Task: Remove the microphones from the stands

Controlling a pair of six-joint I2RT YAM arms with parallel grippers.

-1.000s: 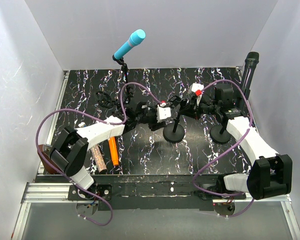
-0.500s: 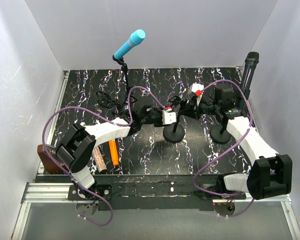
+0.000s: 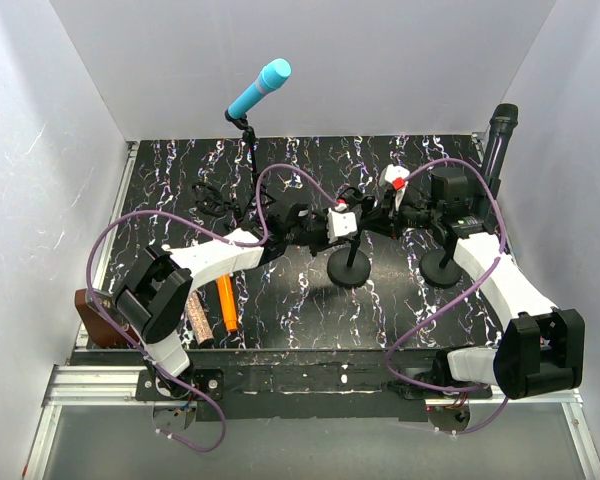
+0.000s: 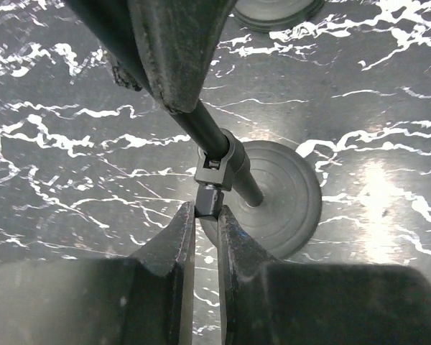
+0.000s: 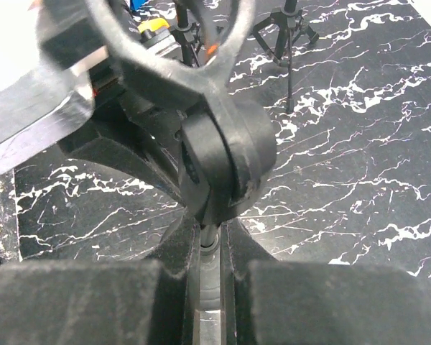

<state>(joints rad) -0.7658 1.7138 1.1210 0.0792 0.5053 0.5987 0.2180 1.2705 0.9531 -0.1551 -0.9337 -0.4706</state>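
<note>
A black stand with a round base (image 3: 350, 268) stands mid-table, and both grippers meet at its top. My left gripper (image 4: 206, 208) is shut on the small square knob (image 4: 208, 198) of the collar on the stand's pole, above the base (image 4: 287, 194). My right gripper (image 5: 212, 230) is shut on the thin pole (image 5: 210, 251) just under the rounded clip head (image 5: 230, 158). No microphone shows in this stand's clip. A blue microphone (image 3: 260, 88) sits on a tripod stand at the back. A black microphone (image 3: 500, 135) stands at the far right.
A second round base (image 3: 442, 268) stands beside the right arm. An orange stick (image 3: 225, 303) and a brown glittery one (image 3: 194, 318) lie near the left arm. White walls close in the mat on three sides. Purple cables loop over both arms.
My left gripper, already at the middle stand, has closed on the collar knob. The right gripper has kept its hold on the pole.
</note>
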